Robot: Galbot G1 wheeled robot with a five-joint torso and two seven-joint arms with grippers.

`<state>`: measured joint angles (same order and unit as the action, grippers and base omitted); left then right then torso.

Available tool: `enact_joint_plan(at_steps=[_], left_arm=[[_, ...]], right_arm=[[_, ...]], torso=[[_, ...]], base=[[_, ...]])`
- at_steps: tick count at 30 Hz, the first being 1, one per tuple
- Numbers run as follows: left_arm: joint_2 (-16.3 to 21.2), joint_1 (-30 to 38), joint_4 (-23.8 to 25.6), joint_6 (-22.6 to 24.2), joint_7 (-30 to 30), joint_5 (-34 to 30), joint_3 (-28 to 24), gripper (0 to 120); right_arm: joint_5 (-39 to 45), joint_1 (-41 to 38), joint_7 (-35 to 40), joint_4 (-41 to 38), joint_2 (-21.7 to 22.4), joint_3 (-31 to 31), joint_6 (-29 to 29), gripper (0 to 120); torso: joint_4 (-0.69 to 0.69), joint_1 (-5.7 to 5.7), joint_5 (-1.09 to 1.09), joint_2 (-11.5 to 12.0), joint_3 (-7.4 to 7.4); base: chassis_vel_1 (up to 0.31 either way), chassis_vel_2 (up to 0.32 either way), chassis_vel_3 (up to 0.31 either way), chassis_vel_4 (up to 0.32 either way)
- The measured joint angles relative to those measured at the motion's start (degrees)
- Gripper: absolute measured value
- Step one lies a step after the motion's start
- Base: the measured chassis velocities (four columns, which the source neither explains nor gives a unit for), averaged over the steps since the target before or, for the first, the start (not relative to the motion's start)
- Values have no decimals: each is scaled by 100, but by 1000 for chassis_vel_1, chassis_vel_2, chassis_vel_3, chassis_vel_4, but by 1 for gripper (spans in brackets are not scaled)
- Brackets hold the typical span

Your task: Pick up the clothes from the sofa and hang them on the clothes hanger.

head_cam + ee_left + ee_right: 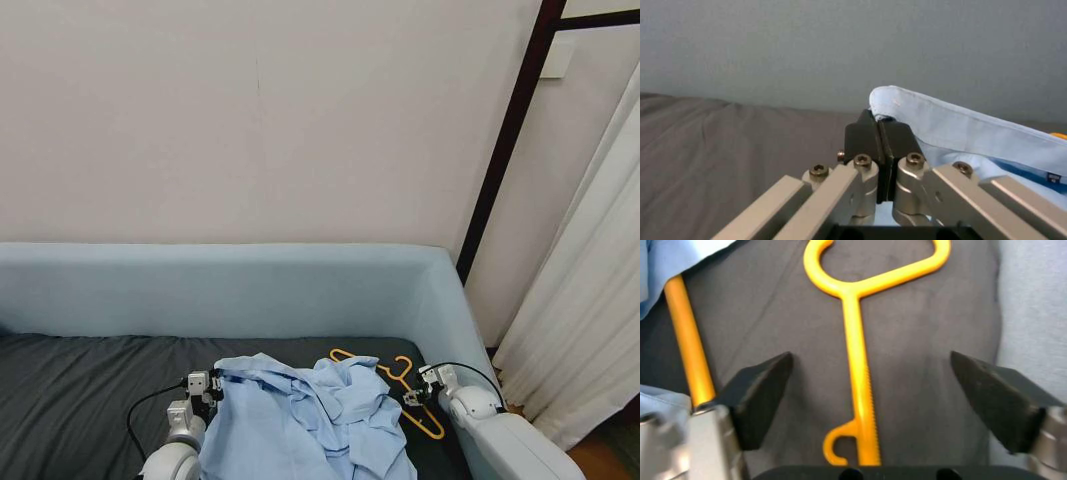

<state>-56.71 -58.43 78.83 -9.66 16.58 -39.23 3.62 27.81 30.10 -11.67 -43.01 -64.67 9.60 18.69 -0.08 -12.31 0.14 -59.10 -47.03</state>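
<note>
Pale blue shirt (320, 415) looks soft and floppy: your left end effector (878, 131) pinches its stitched edge, your right end effector (873, 385) gapes above the stiff orange hanger (853, 335).

Glossy plastic hanger (855, 340), thin matt cloth shirt (300, 430) (creased), soft fabric sofa seat (80, 390)

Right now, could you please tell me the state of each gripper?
Left gripper: shut on the blue shirt.
Right gripper: open over the orange hanger, holding nothing.

Orange hanger (433, 427) partly under blue shirt (300, 420); shirt's lower part past head-view edge.
</note>
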Motion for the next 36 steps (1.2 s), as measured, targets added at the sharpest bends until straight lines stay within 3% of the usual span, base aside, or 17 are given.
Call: enact_joint_plan(at_steps=[6, 12, 17, 22, 36], left_arm=[[5, 1, 17, -7, -2, 11, -6, 0], [60, 8, 11, -13, -2, 6, -7, 0], [25, 36, 20, -13, -3, 5, -39, 0], [10, 28, 34, -11, -1, 15, -64, 0], [-50, 18, 40, 3, 1, 16, -89, 0]], right_arm=[[-209, -65, -136, 313, -147, -101, -100, 63], [-300, -22, -254, 322, -110, -112, -137, 47], [-345, 11, -310, 312, -75, -119, -138, 23], [-395, 41, -314, 272, -38, -119, -149, 7], [-359, 122, -202, -123, 202, -101, -282, 5]], torso=[[0, 0, 0, 0, 0], [1, 0, 1, 0, 0], [0, 0, 1, -1, 0], [-1, 0, 1, -1, 0], [-2, 0, 1, -1, 0]], base=[[0, 0, 0, 0], [0, 0, 0, 0], [0, 0, 0, 0], [0, 0, 0, 0], [0, 0, 0, 0]])
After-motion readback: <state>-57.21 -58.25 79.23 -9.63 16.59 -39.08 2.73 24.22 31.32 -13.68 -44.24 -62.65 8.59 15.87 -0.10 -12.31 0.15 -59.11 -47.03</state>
